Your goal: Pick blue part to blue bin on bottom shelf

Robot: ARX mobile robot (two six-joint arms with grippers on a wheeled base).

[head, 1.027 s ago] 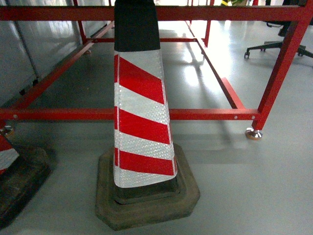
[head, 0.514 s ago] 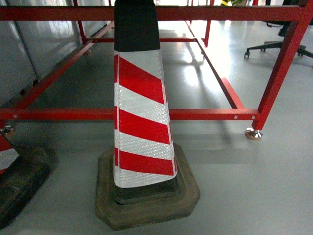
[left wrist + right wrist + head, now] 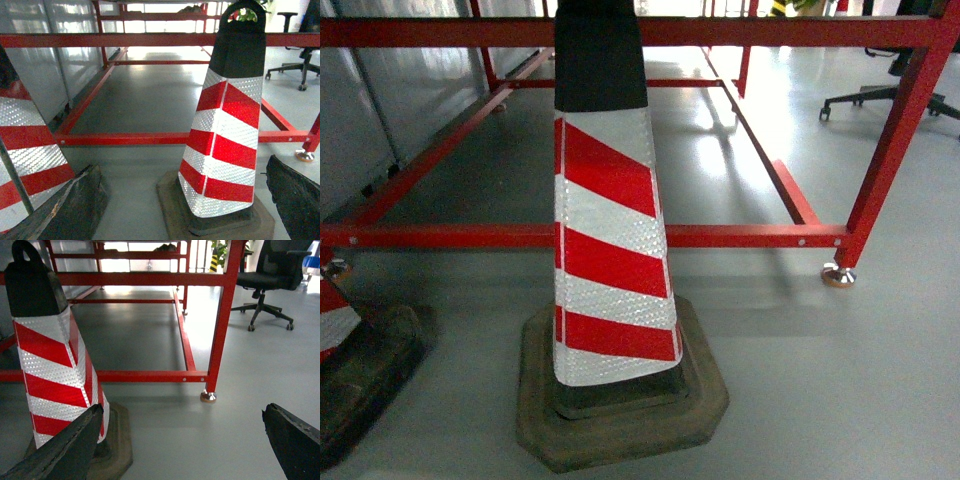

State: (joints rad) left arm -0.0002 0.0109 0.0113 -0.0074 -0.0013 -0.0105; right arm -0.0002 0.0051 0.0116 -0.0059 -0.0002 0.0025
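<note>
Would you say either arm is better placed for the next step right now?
Neither: no blue part or bin in view. The left gripper and right gripper both have open, empty fingers, facing the cone and red frame.

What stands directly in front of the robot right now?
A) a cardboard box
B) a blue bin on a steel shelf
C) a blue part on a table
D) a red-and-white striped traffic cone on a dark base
D: the head view is filled by a striped traffic cone on its dark base, with a red frame behind it; no blue bin, part or steel shelf shows in any view.
</note>
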